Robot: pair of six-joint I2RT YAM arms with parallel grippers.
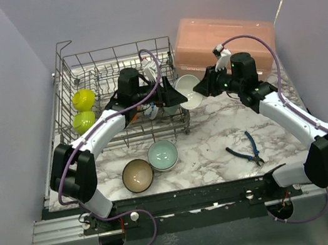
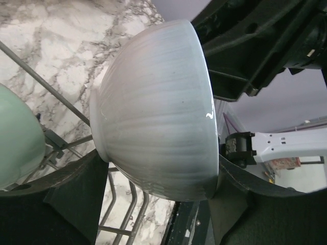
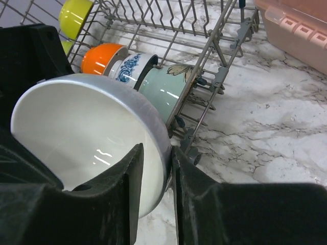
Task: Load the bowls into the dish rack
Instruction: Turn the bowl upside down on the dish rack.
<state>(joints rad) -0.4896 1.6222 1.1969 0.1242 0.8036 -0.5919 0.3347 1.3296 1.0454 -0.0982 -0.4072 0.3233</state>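
A white bowl (image 1: 189, 91) hangs on its side just off the right wall of the dish rack (image 1: 77, 61), between both arms. My left gripper (image 1: 172, 95) is shut on it, one finger at the foot and the other at the rim (image 2: 158, 107). My right gripper (image 3: 156, 150) straddles the bowl's rim (image 3: 76, 132) with its jaws slightly apart, open. In the rack stand two lime-yellow bowls (image 1: 83, 99), an orange bowl (image 3: 102, 57), a blue-patterned bowl (image 3: 130, 66) and a pale teal bowl (image 3: 163, 84). Another teal bowl (image 1: 163, 155) and a beige bowl (image 1: 138, 175) sit on the marble in front.
A pink lidded box (image 1: 222, 39) stands at the back right, right behind the right arm. Blue-handled pliers (image 1: 245, 149) lie on the marble at the front right. Purple walls close in both sides.
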